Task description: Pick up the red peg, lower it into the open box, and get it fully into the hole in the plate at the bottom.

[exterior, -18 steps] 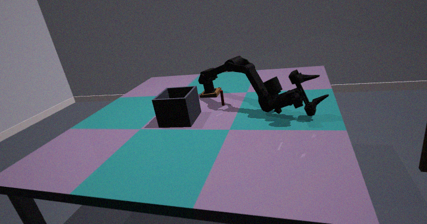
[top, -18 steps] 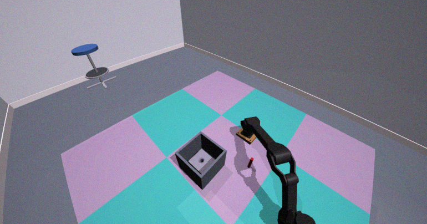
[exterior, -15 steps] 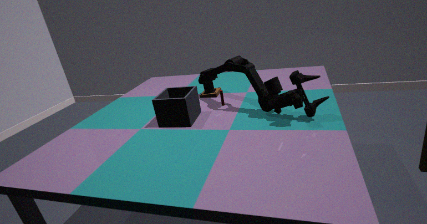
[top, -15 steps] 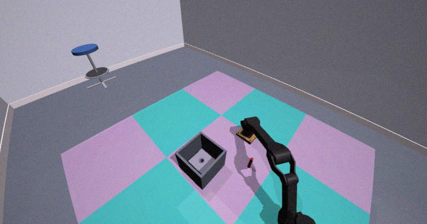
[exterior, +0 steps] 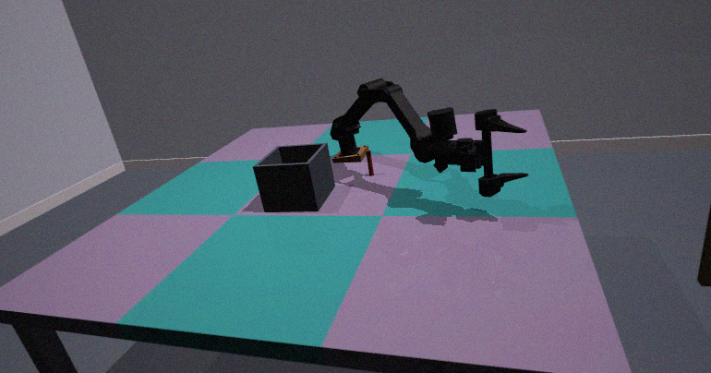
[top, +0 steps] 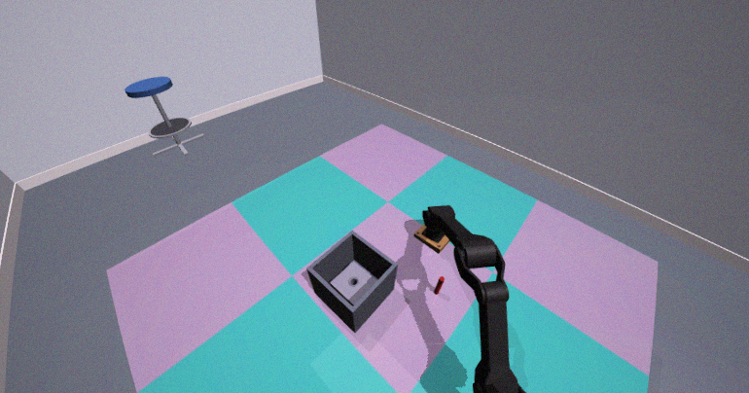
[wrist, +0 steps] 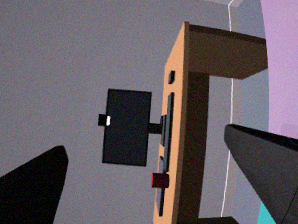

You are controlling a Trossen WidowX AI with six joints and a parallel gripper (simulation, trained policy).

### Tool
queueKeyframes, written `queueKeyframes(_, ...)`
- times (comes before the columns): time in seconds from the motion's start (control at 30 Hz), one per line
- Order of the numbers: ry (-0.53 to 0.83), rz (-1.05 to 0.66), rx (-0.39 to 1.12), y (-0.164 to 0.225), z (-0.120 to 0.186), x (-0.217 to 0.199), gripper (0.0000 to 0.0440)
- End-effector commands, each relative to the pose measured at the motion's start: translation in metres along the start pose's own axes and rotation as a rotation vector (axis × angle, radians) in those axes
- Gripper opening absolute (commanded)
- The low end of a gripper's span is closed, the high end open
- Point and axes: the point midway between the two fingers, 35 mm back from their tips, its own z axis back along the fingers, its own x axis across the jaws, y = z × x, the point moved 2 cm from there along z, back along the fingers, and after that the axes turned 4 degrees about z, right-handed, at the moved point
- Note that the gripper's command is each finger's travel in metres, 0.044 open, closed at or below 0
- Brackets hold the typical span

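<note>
Beside the open box (top: 375, 300) (exterior: 285, 186), 1 red peg (top: 439, 285) (exterior: 370, 163) stands upright, well apart from the wide-open, unladen jaws (exterior: 526, 153).

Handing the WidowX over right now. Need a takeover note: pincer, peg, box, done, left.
Pincer: open, nothing between the fingers, raised and reaching out away from the peg and box.
Red peg: standing upright on the table, outside the box, between it and the arm in the top view.
Open box: upright on the table; hole in its bottom plate looks unfilled.
Done: none of the peg steps.
Left: grasp peg, lower it into box, seat it fully in hole.
</note>
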Motion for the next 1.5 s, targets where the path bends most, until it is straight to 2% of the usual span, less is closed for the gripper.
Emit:
queueKeyframes(0.0,0.061,0.042,-0.037,-0.033,0.004,0.026,0.044)
queueKeyframes(0.33,0.249,0.058,-0.069,-0.089,0.036,0.069,0.044)
queueKeyframes(0.7,0.476,0.014,-0.055,-0.115,0.094,0.095,0.044)
queueKeyframes(1.03,0.694,-0.072,-0.011,-0.108,0.165,0.11,0.044)
queueKeyframes(1.47,0.949,-0.242,0.048,-0.068,0.263,0.12,0.044)
